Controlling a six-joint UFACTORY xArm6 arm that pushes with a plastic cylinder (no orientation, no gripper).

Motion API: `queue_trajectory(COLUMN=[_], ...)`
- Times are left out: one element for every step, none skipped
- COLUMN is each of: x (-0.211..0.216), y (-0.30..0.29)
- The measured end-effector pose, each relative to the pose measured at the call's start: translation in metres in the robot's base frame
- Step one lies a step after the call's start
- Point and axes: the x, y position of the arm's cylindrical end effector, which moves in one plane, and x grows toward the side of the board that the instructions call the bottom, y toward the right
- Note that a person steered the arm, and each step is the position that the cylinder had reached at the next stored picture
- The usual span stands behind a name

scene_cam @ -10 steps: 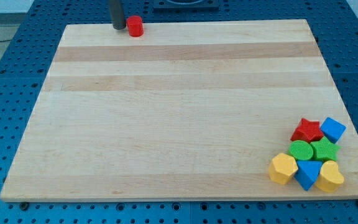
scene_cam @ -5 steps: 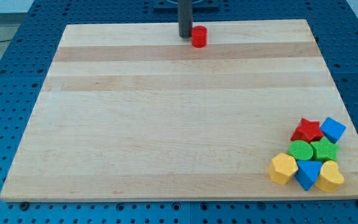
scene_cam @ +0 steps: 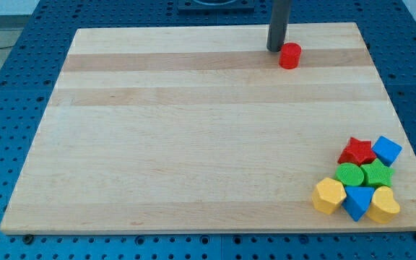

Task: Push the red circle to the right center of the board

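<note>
Near the view's top, right of centre on the wooden board (scene_cam: 193,144), sits the red circle (scene_cam: 289,55), a short plain red cylinder standing upright with its round face up. My tip (scene_cam: 274,49) is set down just at its upper left, touching it or very nearly so; the rod is a bare dark shaft with no jaws, so it grips nothing and only presses sideways.

The other 7 blocks are crowded into the board's lower right corner, well apart from the red circle. There a red star (scene_cam: 357,151) lies beside a blue cube (scene_cam: 386,150), with a green circle (scene_cam: 349,175) and a green star (scene_cam: 376,173) below them. Along the bottom of the cluster sit a yellow hexagon (scene_cam: 328,195), a blue triangle (scene_cam: 357,201) and a yellow heart (scene_cam: 383,204), all touching or nearly touching their neighbours.

Between the red circle and the cluster the right side of the board is bare wood. The red circle is close to the top edge and some way in from the right edge. A blue perforated table (scene_cam: 20,87) surrounds the board.
</note>
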Motion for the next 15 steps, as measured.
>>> queue_trajectory(x=[0.009, 0.030, 0.050, 0.073, 0.078, 0.079, 0.096, 0.112, 0.116, 0.117, 0.115, 0.082, 0.015, -0.033, -0.039], y=[0.014, 0.022, 0.032, 0.046, 0.041, 0.012, 0.010, 0.033, 0.046, 0.041, 0.005, -0.026, -0.012, 0.018, 0.020])
